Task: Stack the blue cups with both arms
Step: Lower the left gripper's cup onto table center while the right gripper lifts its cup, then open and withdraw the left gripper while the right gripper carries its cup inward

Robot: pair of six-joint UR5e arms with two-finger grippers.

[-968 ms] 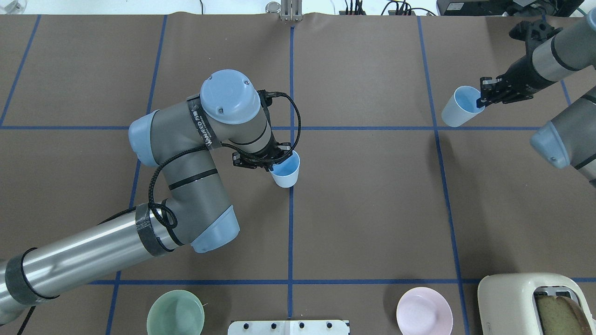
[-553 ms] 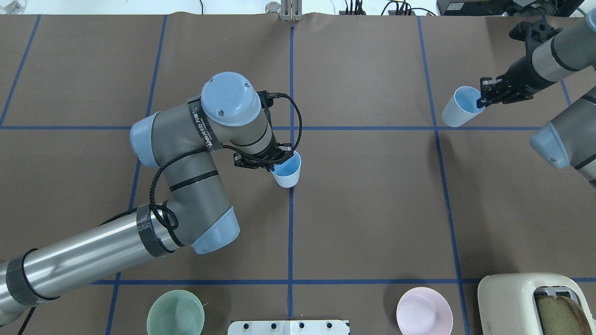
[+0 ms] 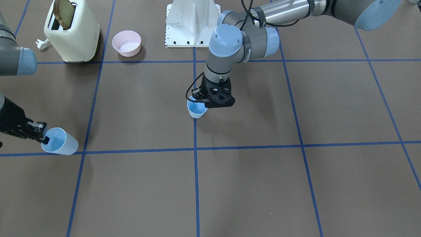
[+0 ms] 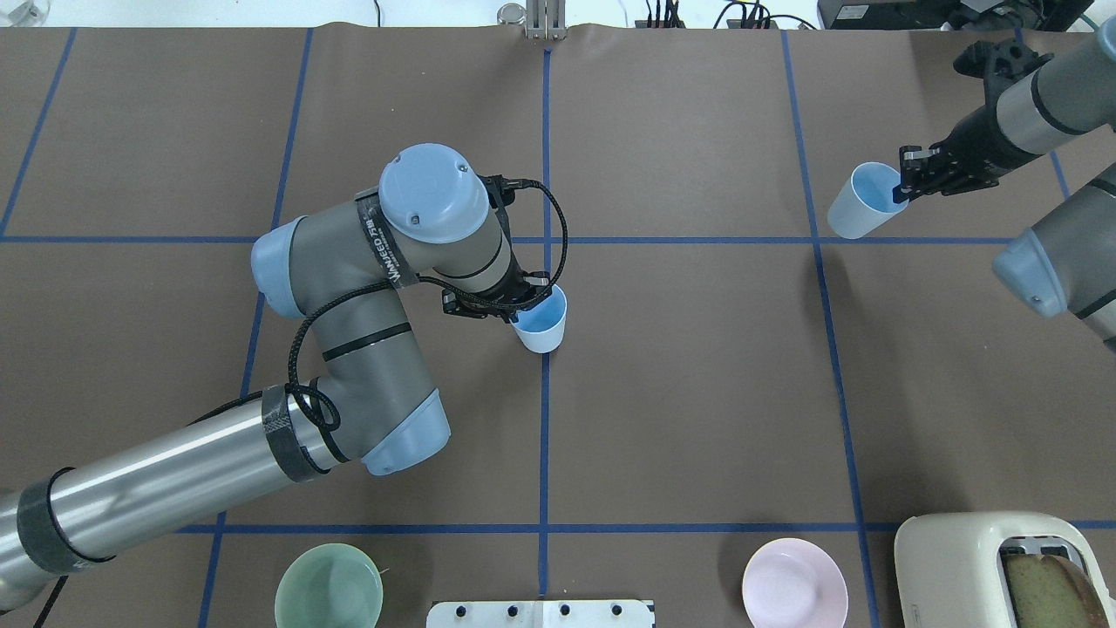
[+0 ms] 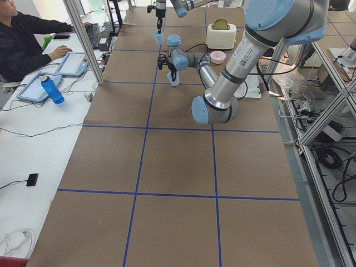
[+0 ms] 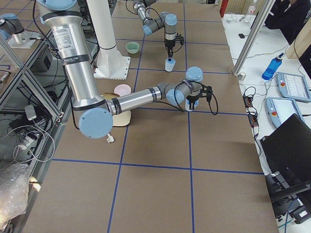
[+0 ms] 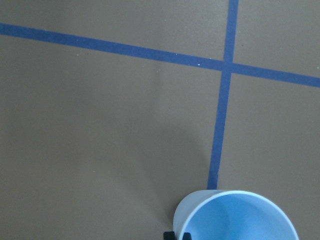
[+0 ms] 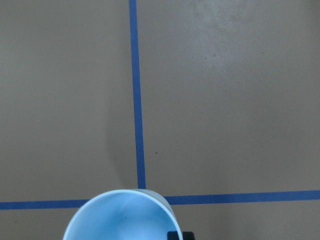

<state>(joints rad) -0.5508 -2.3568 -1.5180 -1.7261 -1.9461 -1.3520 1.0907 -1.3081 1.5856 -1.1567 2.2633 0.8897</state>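
While left gripper (image 4: 520, 312) clamps centre cup (image 4: 542, 330) rim, right gripper (image 4: 901, 188) clamps second cup (image 4: 853, 211), well apart.

The black left gripper (image 4: 516, 307) pinches a first cup (image 4: 542, 328), whitish pale blue outside and deeper sky blue inside, and the black right gripper (image 4: 903, 185) pinches a second cup (image 4: 853, 208) coloured the same. Below both claws the table (image 4: 697, 392) is matte brown with a wide grid of blue tape lines (image 4: 544, 436), and the arms (image 4: 357, 288) behind the claws are grey with light blue caps. Back from the left claw sit a mint green bowl (image 4: 329, 595), a pink bowl (image 4: 794, 583) and a cream toaster (image 4: 968, 558) holding a brown slice (image 4: 1042, 593).
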